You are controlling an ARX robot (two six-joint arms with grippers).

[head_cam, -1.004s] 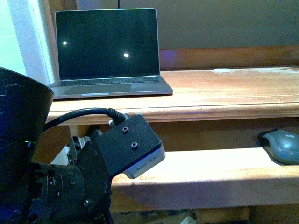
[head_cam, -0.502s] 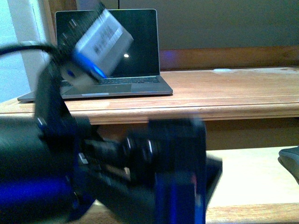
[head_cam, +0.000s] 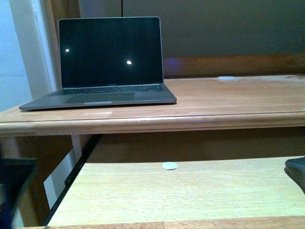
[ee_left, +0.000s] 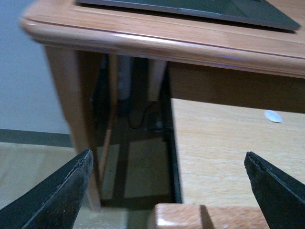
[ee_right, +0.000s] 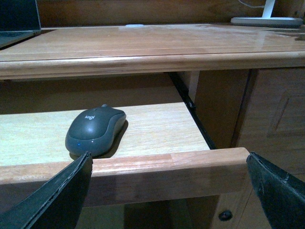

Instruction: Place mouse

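Note:
The mouse (ee_right: 95, 129) is dark grey and domed. It lies on the pale pull-out tray (ee_right: 157, 124), just behind the tray's front rail (ee_right: 167, 164). In the front view only its left end (head_cam: 297, 172) shows, at the right edge. My right gripper (ee_right: 167, 191) is open and empty. It is in front of the rail and low, with the mouse beyond its one finger (ee_right: 52, 200). My left gripper (ee_left: 167, 191) is open and empty at the tray's left front corner (ee_left: 181, 217), far from the mouse.
An open laptop (head_cam: 107, 62) stands on the wooden desk top (head_cam: 228, 100) above the tray. A small white disc (head_cam: 169, 166) lies at the tray's back edge, left of its middle. A white lamp base (ee_right: 267, 20) is on the desk's right. A dark blurred shape (head_cam: 14, 191) is at the lower left.
My left arm, which filled the front view, has swung down and out of it. The tray and white disc now show. The mouse sits farther right and lower in the picture.

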